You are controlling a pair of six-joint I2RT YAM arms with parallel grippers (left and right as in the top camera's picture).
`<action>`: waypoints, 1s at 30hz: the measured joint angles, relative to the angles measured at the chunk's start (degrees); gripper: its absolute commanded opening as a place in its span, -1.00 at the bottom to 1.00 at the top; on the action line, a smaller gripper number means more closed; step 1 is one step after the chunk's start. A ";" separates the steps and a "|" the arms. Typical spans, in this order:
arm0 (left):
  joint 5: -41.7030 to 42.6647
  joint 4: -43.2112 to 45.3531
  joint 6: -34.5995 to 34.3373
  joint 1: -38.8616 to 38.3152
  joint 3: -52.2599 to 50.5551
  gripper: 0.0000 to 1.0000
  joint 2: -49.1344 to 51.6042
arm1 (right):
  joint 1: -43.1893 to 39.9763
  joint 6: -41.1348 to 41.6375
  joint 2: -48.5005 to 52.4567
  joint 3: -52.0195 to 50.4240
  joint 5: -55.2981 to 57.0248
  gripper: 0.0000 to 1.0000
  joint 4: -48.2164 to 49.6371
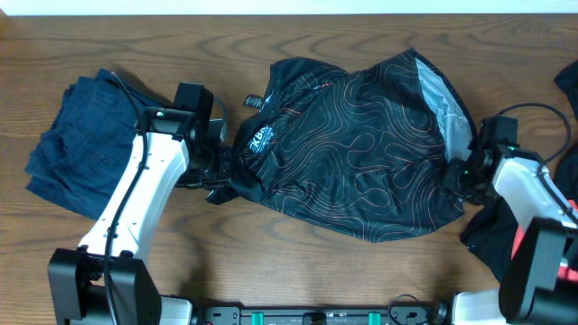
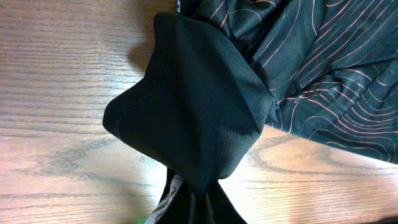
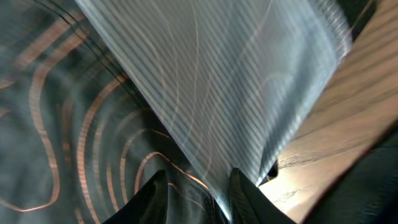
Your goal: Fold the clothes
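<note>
The jersey (image 1: 361, 153) is lying spread but rumpled across the middle of the table (image 1: 271, 271), between the two arms, with a navy pile (image 1: 77, 135) sitting well apart at the left; the left fingers (image 2: 221, 211) are clamping together on a bunched sleeve end, probably so that this side is being held taut for a fold. The right fingers (image 3: 152, 199) are standing slightly apart around the opposite hem, its grey inside showing; whether they are actually gripping it I cannot tell.
</note>
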 measured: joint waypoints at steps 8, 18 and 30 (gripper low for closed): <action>0.00 0.00 -0.13 0.00 0.00 -0.88 0.00 | 0.04 -0.09 1.60 -0.07 0.04 -0.34 -5.33; 0.00 0.02 -0.15 0.00 0.00 -0.88 0.00 | 0.04 -0.52 1.62 -0.07 0.17 -0.98 -6.12; -0.07 0.35 -0.15 0.00 0.00 -0.88 0.00 | 0.04 -2.47 1.60 17.25 -6.38 -0.97 -20.35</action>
